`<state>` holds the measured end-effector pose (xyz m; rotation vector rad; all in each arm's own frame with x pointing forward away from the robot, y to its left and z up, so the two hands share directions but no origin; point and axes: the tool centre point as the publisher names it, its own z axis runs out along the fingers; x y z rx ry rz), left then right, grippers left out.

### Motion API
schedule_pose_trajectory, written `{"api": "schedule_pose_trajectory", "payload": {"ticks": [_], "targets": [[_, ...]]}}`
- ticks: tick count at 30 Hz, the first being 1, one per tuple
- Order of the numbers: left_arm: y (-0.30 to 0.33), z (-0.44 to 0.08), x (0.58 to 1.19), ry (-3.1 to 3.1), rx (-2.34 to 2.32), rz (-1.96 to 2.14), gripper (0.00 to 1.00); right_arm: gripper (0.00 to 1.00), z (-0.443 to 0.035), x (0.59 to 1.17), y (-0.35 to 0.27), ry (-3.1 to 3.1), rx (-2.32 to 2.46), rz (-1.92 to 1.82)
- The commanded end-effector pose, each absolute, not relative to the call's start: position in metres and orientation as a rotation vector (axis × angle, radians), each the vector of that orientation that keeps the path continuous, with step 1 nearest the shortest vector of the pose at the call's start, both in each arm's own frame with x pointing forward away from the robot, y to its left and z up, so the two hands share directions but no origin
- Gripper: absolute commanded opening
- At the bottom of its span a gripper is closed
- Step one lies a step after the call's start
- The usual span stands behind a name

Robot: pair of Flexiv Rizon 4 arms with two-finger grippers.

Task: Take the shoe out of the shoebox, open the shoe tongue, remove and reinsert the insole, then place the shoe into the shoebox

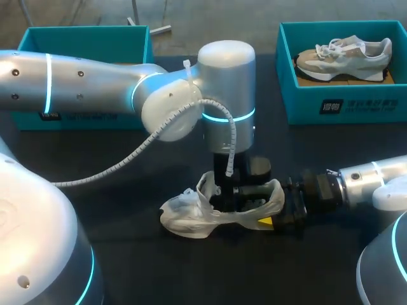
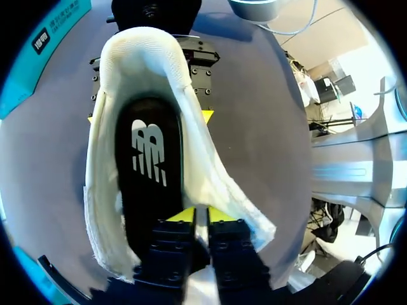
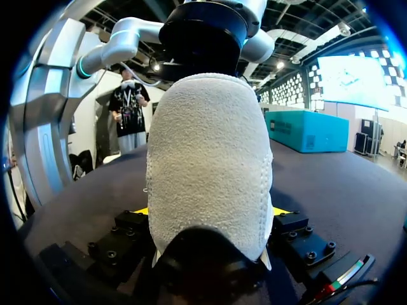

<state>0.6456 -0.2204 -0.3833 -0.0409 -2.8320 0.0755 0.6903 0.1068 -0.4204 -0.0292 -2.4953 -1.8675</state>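
Dark tabletop in the head view bears the white shoe, out of the teal shoebox. A second box holds a grey sneaker. The left gripper stands at the shoe's mouth beside the raised tongue, and the right gripper is at the heel.

Left wrist view: the narrow fingers seem to pinch the tongue. The black insole lies inside, so I cannot tell whether its removal is done or pending.

Right wrist view: the fingers clamp the heel from both sides. Boxing the shoe remains.
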Motion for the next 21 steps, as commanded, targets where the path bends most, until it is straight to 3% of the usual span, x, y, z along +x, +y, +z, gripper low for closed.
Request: {"api": "schedule_pose_trajectory", "payload": {"ticks": [1, 6, 21], "targets": [[-0.219, -0.385, 0.640, -2.855, -0.031, 0.082, 0.40, 0.00, -0.422, 0.691, 0.109, -2.500, -0.032, -1.864], [-0.221, -0.388, 0.641, -2.915, -0.031, 0.079, 0.45, 0.00, -0.422, 0.691, 0.109, -2.500, -0.032, -1.864], [-0.223, -0.387, 0.665, -2.999, 0.010, 0.096, 0.44, 0.00, -0.422, 0.691, 0.109, -2.500, -0.032, -1.864]]}}
